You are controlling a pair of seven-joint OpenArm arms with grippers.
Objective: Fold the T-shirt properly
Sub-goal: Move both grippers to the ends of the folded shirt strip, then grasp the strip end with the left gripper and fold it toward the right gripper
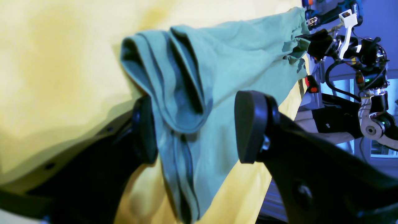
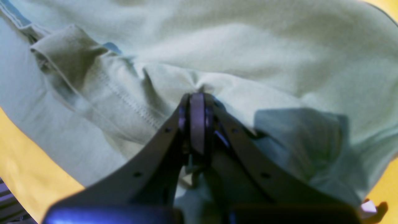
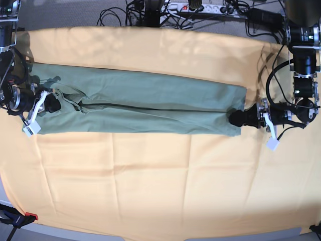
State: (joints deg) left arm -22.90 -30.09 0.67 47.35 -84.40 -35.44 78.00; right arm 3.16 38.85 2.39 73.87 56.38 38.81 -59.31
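The sage-green T-shirt (image 3: 150, 108) lies folded lengthwise into a long strip across the orange-yellow cloth. My right gripper (image 2: 197, 98) is shut on bunched fabric at the shirt's left end in the base view (image 3: 52, 104). It also shows far off in the left wrist view (image 1: 306, 40), pinching that end. My left gripper (image 1: 199, 130) is open, with its two black pads on either side of the layered hem (image 1: 183, 124) at the shirt's other end. In the base view it (image 3: 236, 118) sits at the strip's right end.
The orange-yellow table cloth (image 3: 160, 181) covers the whole table. Cables and a power strip (image 3: 200, 7) lie along the back edge. A red clamp (image 3: 27, 217) sits at the front left corner. Both arm bases stand at the far sides.
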